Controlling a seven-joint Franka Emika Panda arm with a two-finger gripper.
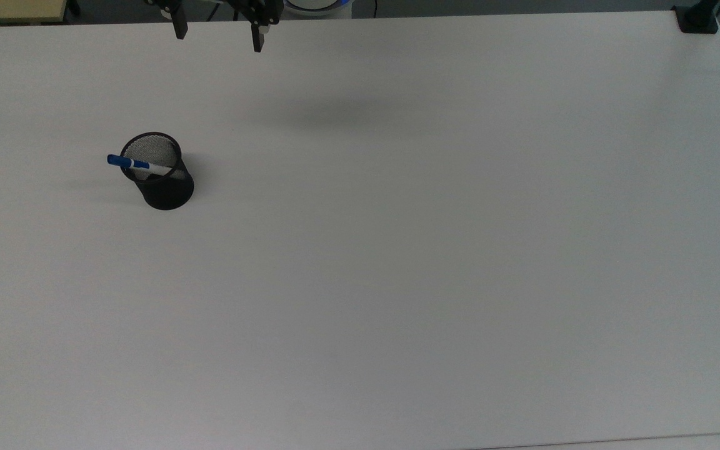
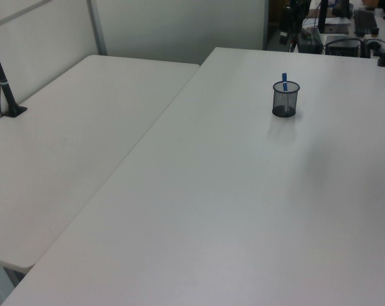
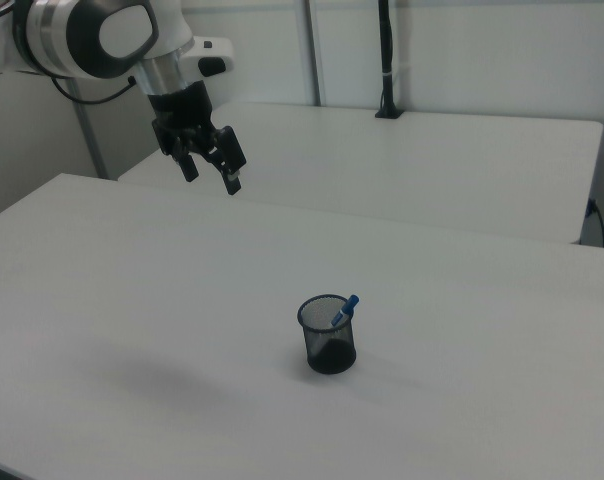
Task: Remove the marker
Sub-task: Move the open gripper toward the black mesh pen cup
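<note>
— Closest to the lens?
— Bare white counter, then the black mesh cup with the marker leaning inside, blue cap over the rim.
— And the hand?
— High above the counter, well apart from the cup, fingers spread, grasping nothing.

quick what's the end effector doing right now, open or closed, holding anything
End effector: open, holding nothing, hanging in the air apart from the marker, which stands in the black mesh cup.
</note>
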